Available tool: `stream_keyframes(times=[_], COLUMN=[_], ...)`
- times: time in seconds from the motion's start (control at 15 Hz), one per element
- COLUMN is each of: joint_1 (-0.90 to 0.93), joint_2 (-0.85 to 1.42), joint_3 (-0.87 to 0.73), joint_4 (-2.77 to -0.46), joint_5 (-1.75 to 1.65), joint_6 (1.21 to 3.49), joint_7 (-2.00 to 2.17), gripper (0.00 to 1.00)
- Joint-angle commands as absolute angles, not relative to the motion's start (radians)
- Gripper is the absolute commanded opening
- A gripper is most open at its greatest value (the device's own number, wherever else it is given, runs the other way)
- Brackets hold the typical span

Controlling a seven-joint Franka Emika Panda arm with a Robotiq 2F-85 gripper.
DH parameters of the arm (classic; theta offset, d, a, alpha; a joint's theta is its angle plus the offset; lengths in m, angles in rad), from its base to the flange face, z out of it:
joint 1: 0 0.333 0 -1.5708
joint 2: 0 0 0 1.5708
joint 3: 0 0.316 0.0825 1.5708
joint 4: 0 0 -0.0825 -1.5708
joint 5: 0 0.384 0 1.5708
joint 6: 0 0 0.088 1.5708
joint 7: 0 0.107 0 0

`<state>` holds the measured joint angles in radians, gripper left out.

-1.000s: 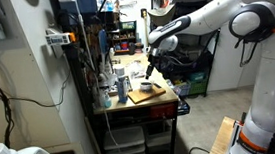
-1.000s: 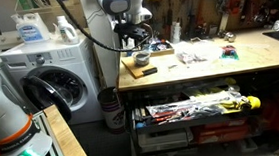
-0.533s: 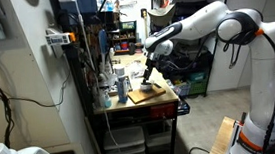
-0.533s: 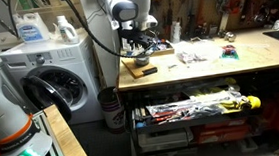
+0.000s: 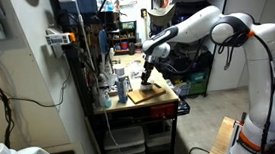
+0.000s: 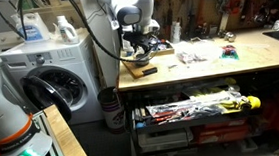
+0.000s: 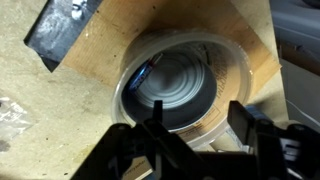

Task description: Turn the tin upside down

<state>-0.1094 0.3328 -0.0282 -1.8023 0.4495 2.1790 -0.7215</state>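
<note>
The tin (image 7: 180,85) is an open round silvery-grey metal tin with ringed grooves down inside it. It lies flat on a wooden board (image 7: 255,40). My gripper (image 7: 198,125) points down at a slant over it. The two dark fingers (image 7: 243,120) straddle its near rim, still spread, and a thin strip of board shows beside the right one. In both exterior views the gripper (image 5: 149,74) (image 6: 139,50) hangs low over the board (image 5: 144,93) at the bench's end. The tin itself is small but can be made out there.
A flat dark grey piece (image 7: 62,30) lies on the bench beside the board. A taller upright can (image 5: 123,86) stands near the board. The workbench (image 6: 209,64) carries scattered small items, and a washing machine (image 6: 49,80) stands beside it. Shelving (image 5: 85,51) crowds the bench's far side.
The arm has come down over the board, and the jaws have narrowed from wide open toward the tin's sides.
</note>
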Motion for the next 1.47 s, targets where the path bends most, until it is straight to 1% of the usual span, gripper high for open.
stream_keyframes(times=[0.0,0.07,0.13,0.27,0.33,0.4,0.47,0.53,0.6,0.67,0.73,0.87,1.4], joint_1=[-0.132,-0.133,-0.133,-0.134,-0.135,-0.136,-0.137,-0.139,-0.141,-0.142,-0.143,-0.147,-0.178], joint_2=[0.362,0.365,0.369,0.373,0.376,0.378,0.380,0.382,0.383,0.384,0.384,0.383,0.290], joint_3=[-0.005,-0.004,-0.004,-0.007,-0.008,-0.008,-0.008,-0.007,-0.005,-0.003,-0.002,0.001,0.010], joint_4=[-1.771,-1.769,-1.766,-1.763,-1.762,-1.760,-1.758,-1.757,-1.756,-1.756,-1.756,-1.756,-1.775], joint_5=[0.427,0.421,0.414,0.401,0.393,0.386,0.378,0.372,0.370,0.367,0.366,0.372,0.436], joint_6=[2.158,2.156,2.152,2.149,2.145,2.141,2.136,2.130,2.124,2.119,2.116,2.115,2.123], joint_7=[-0.668,-0.657,-0.641,-0.610,-0.595,-0.580,-0.564,-0.552,-0.547,-0.541,-0.536,-0.536,-0.562], gripper=[0.67,0.65,0.60,0.38,0.39,0.28,0.25,0.19,0.18,0.10,0.06,0.00,0.01])
